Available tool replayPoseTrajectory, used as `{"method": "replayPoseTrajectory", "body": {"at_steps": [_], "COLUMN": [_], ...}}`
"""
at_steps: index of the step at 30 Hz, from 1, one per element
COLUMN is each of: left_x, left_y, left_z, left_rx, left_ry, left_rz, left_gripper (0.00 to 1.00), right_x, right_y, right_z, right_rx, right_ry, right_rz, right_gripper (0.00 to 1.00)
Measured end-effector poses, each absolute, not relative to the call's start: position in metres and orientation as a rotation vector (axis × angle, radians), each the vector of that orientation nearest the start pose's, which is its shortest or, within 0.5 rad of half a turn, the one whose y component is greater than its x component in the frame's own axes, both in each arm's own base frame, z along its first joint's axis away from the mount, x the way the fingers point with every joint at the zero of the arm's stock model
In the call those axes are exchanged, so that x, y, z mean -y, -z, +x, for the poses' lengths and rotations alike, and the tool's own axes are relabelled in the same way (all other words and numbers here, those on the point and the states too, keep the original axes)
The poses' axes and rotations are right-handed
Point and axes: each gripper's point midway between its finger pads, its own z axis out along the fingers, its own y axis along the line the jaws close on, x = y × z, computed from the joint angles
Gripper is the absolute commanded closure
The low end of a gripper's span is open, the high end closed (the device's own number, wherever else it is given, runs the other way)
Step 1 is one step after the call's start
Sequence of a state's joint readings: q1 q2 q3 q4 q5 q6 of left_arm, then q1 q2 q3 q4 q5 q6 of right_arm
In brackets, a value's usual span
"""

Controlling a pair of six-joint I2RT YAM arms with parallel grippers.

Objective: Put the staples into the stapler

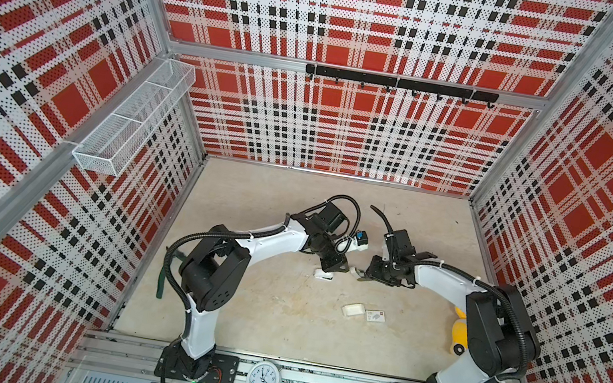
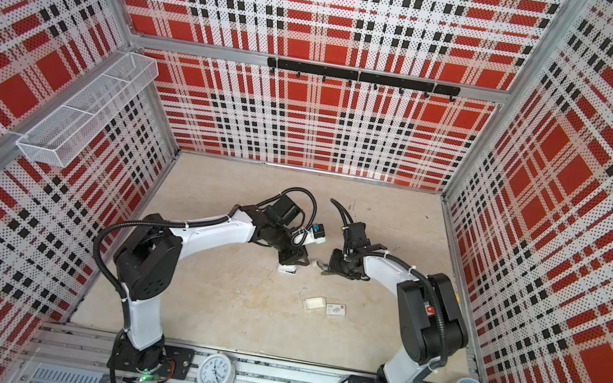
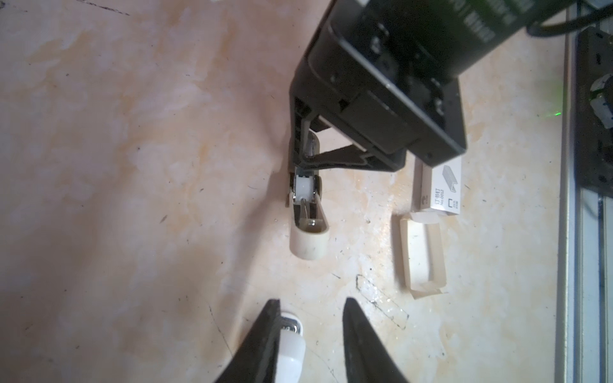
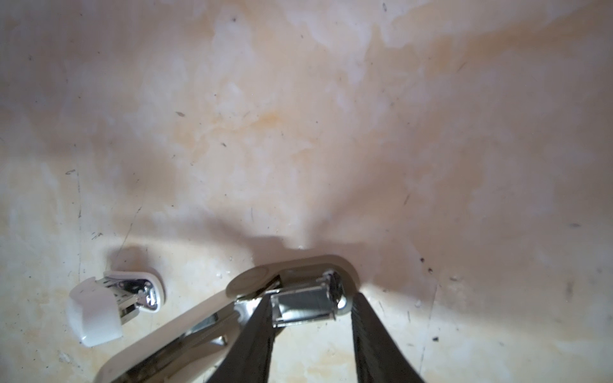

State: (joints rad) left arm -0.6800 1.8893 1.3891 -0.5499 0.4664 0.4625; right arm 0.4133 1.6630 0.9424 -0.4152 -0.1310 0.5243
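Staples (image 4: 298, 308): silver strip clamped in right end effector (image 4: 311, 298) over open stapler (image 4: 185, 318), middle of worktop (image 1: 254, 318). Left end effector (image 3: 311, 300), jaws apart, just left. Likely light, stiff, brittle along seams; best gripped gently across long sides.

Robot laboratory test cell. Perforated plaid panels (image 1: 367, 21) on aluminium framing (image 1: 235, 55) enclose a stained tabletop (image 1: 254, 318). Two arms (image 1: 213, 270) stand bolted to a slotted rail (image 1: 327, 381) well on the near side of the left gripper (image 1: 328, 272). A hook bar (image 1: 401, 83) hangs on the wall beyond it.
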Motion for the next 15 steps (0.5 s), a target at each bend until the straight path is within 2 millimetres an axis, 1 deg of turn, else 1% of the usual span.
{"method": "replayPoseTrajectory", "body": {"at_steps": [5, 10, 13, 15], "left_x": [0.35, 0.362, 0.365, 0.366], "left_y": [-0.102, -0.096, -0.089, -0.086], "left_z": [0.307, 0.304, 0.3, 0.298], "left_rx": [-2.08, -2.067, -2.069, -2.072], "left_ry": [0.684, 0.687, 0.684, 0.681], "left_rz": [1.558, 1.594, 1.618, 1.626], "left_gripper": [0.62, 0.64, 0.65, 0.65], "right_x": [-0.171, -0.168, -0.158, -0.147], "right_y": [-0.047, -0.063, -0.069, -0.068], "right_z": [0.332, 0.336, 0.34, 0.339], "right_rx": [-2.755, -2.711, -2.666, -2.647], "right_ry": [-0.465, -0.517, -0.575, -0.611], "right_rz": [0.112, 0.152, 0.217, 0.272], "right_gripper": [0.59, 0.63, 0.66, 0.67]}}
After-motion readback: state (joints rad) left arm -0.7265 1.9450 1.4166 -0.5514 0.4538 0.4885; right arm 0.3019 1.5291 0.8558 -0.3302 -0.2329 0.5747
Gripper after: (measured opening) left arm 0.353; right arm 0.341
